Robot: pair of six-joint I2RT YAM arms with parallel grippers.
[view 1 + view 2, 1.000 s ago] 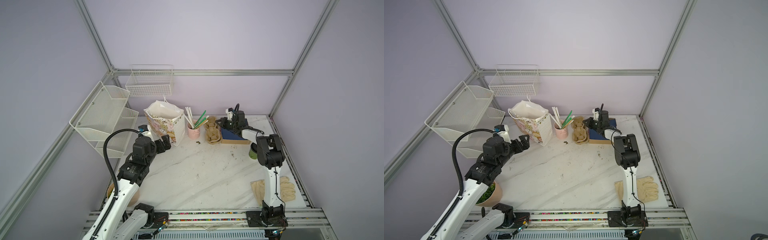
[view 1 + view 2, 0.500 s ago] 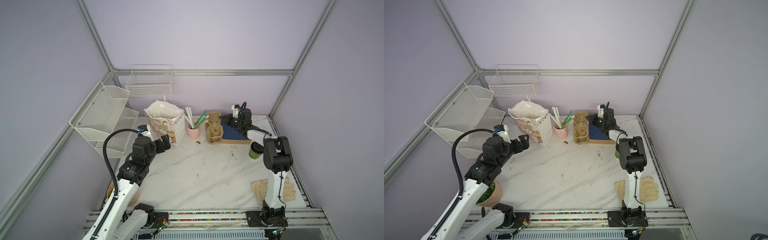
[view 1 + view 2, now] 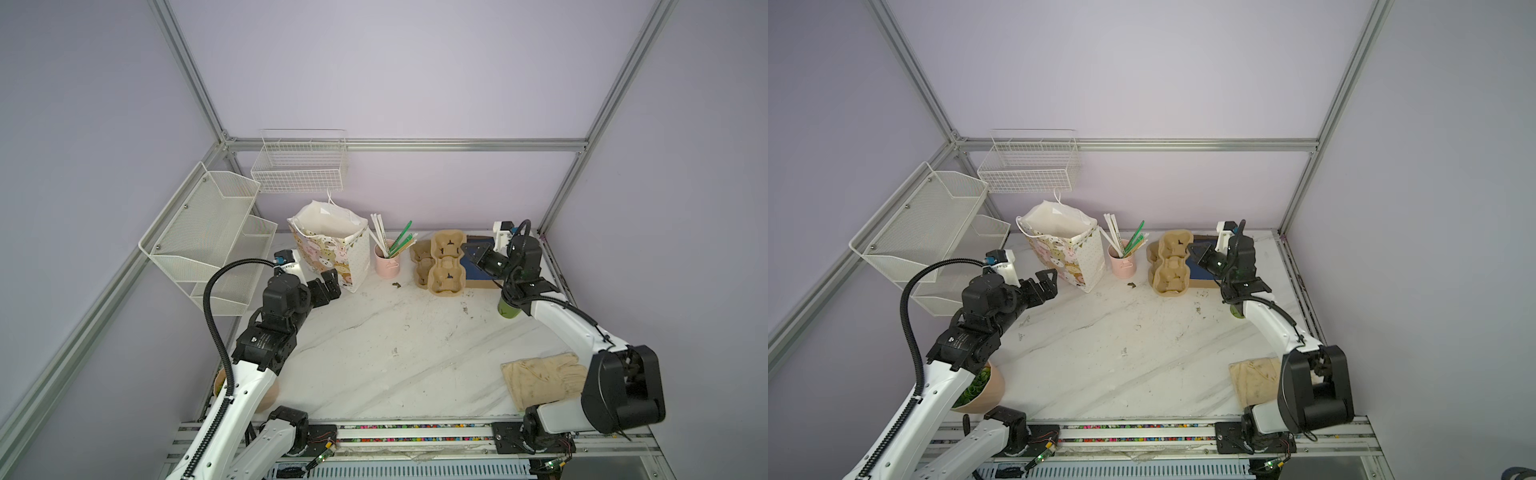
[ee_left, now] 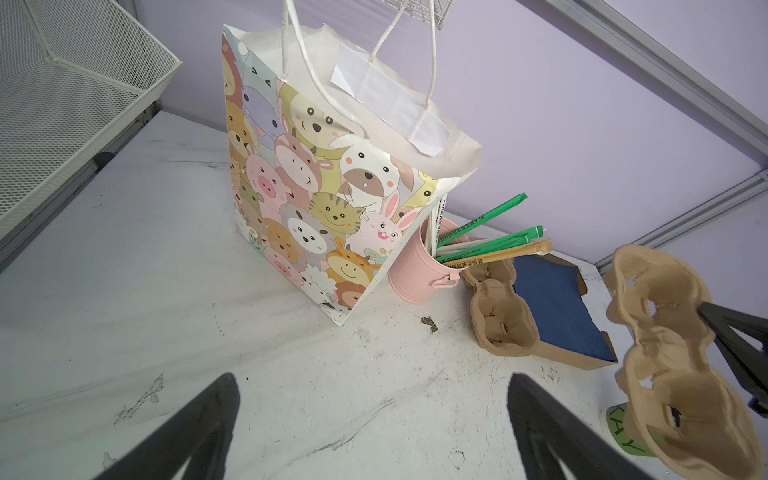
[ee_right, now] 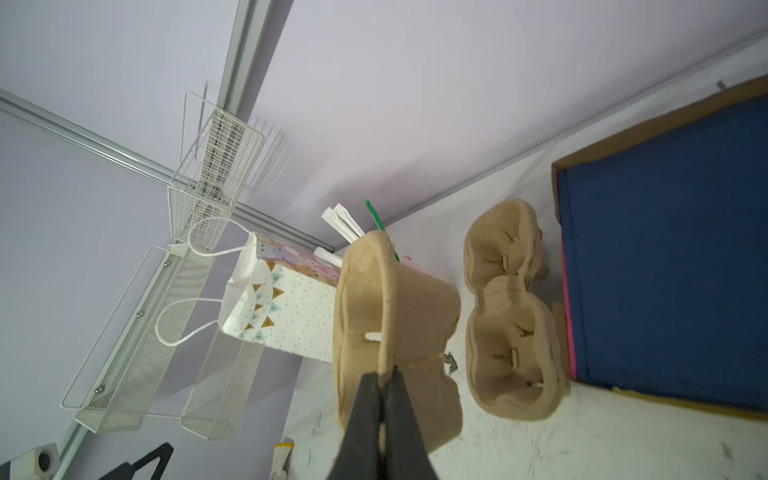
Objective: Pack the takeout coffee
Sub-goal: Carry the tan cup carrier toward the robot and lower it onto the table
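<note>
Now: my right pincer (image 5: 384, 376) clenched on rim of tan cup tray (image 5: 399, 324), tray held tilted, clear of tabletop (image 3: 374, 353). My left pincer (image 4: 371, 380) released, hovering near cartoon bag (image 4: 316, 199). Takeout coffee (image 3: 508, 309) upright on tabletop, partly hidden under right arm.

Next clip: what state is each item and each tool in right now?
left tool: open, empty, near bag
right tool: shut on held tray's rim
held tray: in the air, tilted
spare tray: set down, untouched
green cup: upright, untouched
bag: upright, open
pink mug: upright, holding straws
glove: lying flat
</note>
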